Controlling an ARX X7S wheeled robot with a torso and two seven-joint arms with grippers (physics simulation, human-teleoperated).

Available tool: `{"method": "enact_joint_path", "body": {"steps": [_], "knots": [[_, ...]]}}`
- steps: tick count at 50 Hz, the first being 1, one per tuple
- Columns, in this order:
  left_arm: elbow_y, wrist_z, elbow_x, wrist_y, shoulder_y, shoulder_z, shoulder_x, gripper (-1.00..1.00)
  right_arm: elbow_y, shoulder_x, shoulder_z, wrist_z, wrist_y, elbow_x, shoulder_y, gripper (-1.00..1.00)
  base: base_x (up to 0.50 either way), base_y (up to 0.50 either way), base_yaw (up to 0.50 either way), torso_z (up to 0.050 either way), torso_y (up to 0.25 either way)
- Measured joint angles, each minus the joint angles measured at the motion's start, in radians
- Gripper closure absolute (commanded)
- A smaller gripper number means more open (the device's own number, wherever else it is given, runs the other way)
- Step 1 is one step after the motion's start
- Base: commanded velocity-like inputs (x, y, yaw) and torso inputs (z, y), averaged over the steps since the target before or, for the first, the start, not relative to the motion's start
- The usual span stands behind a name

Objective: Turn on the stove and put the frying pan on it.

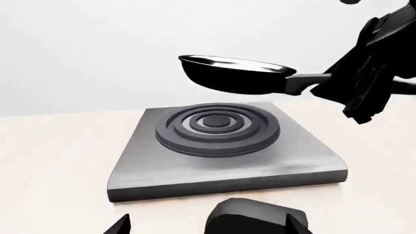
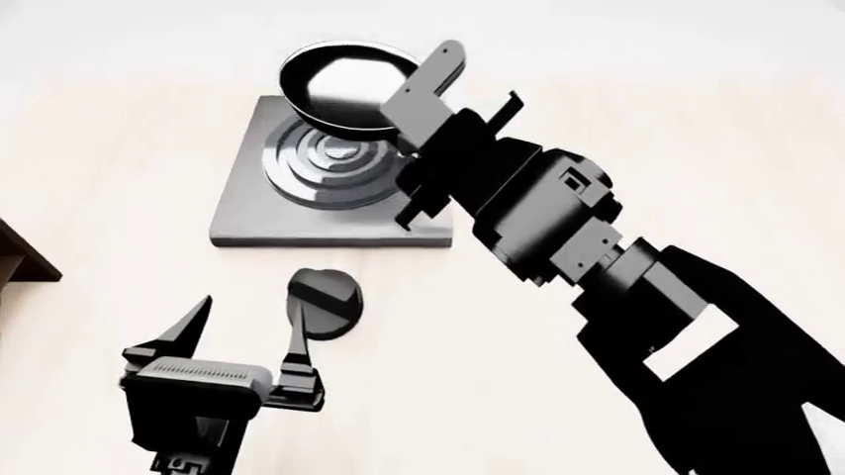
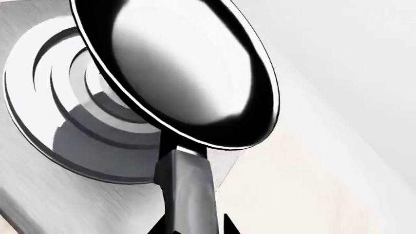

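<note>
The right tool point(image 2: 425, 94) is gripping the pan's handle point(image 1: 305, 82), its jaws closed on that handle, and is holding the pan point(image 1: 235, 73) in the air above the stove point(image 1: 227, 151). In the left wrist view the pan is hanging clear of the burner rings point(image 1: 217, 127), roughly level, with open space showing between its underside and the plate. In the head view the pan point(image 2: 346, 89) is sitting over the far edge of the stove point(image 2: 251, 218), overlapping the far part of the rings point(image 2: 330, 170) rather than centred on them. The right wrist view is showing the pan's shiny inside point(image 3: 182, 73) with the rings point(image 3: 71, 112) below and beside it.

The left tool point(image 2: 248, 332) is hovering low over the counter point(image 2: 119, 129) on the near side of the stove, its jaws spread wide and holding nothing. One fingertip point(image 2: 299, 327) is lying just at the black knob point(image 2: 327, 302); I cannot tell whether they are touching. The knob is sitting on the counter just in front of the stove's near edge. A brown shelf corner point(image 2: 20, 262) is showing at the left edge of the head view.
</note>
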Motion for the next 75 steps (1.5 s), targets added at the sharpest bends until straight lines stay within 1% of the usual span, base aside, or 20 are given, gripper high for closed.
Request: {"method": "enact_joint_path", "body": {"steps": [3, 22, 32, 44, 53, 60, 67, 75], "knots": [[-0.001, -0.001, -0.002, 0.002, 0.001, -0.001, 0.001, -1.00, 0.010, -0.009, 0.001, 0.006, -0.004, 0.000, -0.002, 1.00, 0.00, 0.00, 0.00, 0.000, -0.191], [-0.006, -0.016, -0.025, -0.017, -0.005, -0.006, 0.004, -1.00, 0.027, -0.050, -0.029, 0.046, -0.030, 0.001, -0.017, 1.00, 0.00, 0.00, 0.00, 0.000, 0.001], [-0.006, -0.018, -0.029, -0.018, -0.006, -0.005, 0.002, -1.00, 0.035, -0.066, -0.071, 0.072, -0.056, 0.051, -0.015, 1.00, 0.00, 0.00, 0.00, 0.000, 0.001], [-0.008, -0.021, -0.033, -0.015, -0.005, -0.006, 0.000, -1.00, 0.085, -0.073, -0.177, 0.115, -0.123, 0.163, 0.003, 1.00, 0.00, 0.00, 0.00, 0.000, 0.001], [-0.014, -0.023, -0.037, -0.010, -0.004, -0.007, -0.001, -1.00, 0.134, -0.075, -0.311, 0.153, -0.199, 0.292, 0.023, 1.00, 0.00, 0.00, 0.00, 0.000, 0.002], [-0.018, -0.023, -0.041, -0.006, -0.003, -0.009, -0.002, -1.00, 0.157, -0.080, -0.399, 0.180, -0.246, 0.351, 0.040, 1.00, 0.00, 0.00, 0.00, 0.000, 0.000], [-0.022, -0.024, -0.045, -0.003, -0.003, -0.011, -0.003, -1.00, 0.170, -0.081, -0.443, 0.192, -0.269, 0.375, 0.043, 1.00, 0.00, 0.00, 0.00, 0.000, 0.000], [-0.025, -0.025, -0.048, -0.001, -0.004, -0.012, -0.005, -1.00, 0.191, -0.081, -0.463, 0.195, -0.273, 0.384, 0.036, 1.00, 0.00, 0.00, 0.00, 0.000, 0.000]]}}
